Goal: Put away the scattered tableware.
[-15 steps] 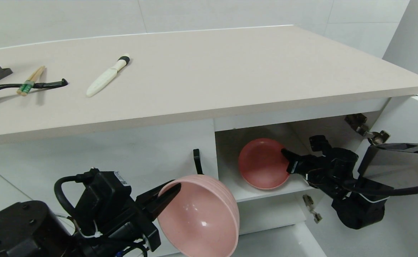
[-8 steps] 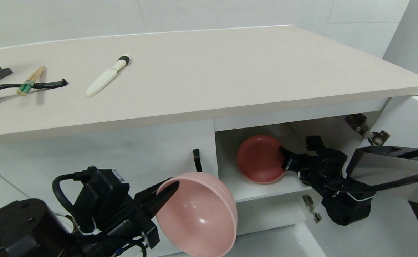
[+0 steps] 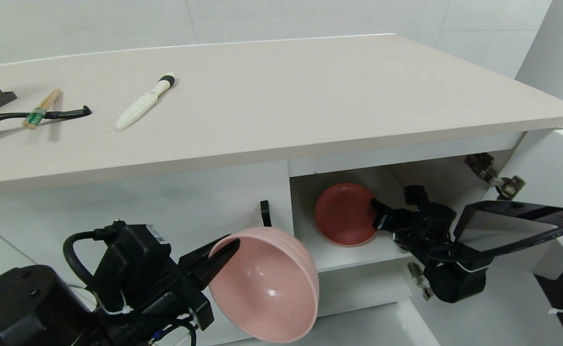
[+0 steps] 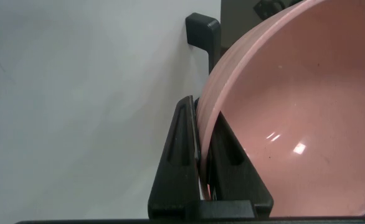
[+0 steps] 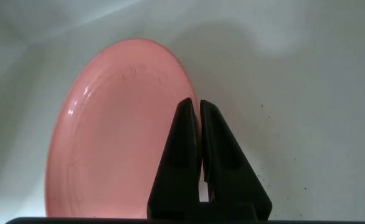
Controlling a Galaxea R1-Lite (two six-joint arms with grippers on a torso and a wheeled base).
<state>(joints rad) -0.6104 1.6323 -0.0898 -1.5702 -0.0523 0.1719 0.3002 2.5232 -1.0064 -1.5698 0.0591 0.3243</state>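
- Beige counter [image 3: 310, 91] runs under a white tiled wall [image 3: 310, 17].
- Cabinet [image 3: 166, 202] sits below it. The left door is closed and the right compartment is open, with a white shelf [image 3: 353, 257] inside.
- Pink bowl [image 3: 267, 288] hangs tilted in front of the closed door, low at the left. The left gripper [image 3: 225, 249] pinches its rim, one finger inside and one outside.
- Red plate [image 3: 341, 214] stands tilted on edge inside the open compartment, over the shelf. The right gripper [image 3: 375, 212] is clamped on its right rim.
- Cream knife [image 3: 144, 102] lies on the counter, far left.
- Chopsticks [image 3: 41, 108] lie farther left, near the knife.
- Black door handle [image 3: 264, 214] shows just above the bowl.
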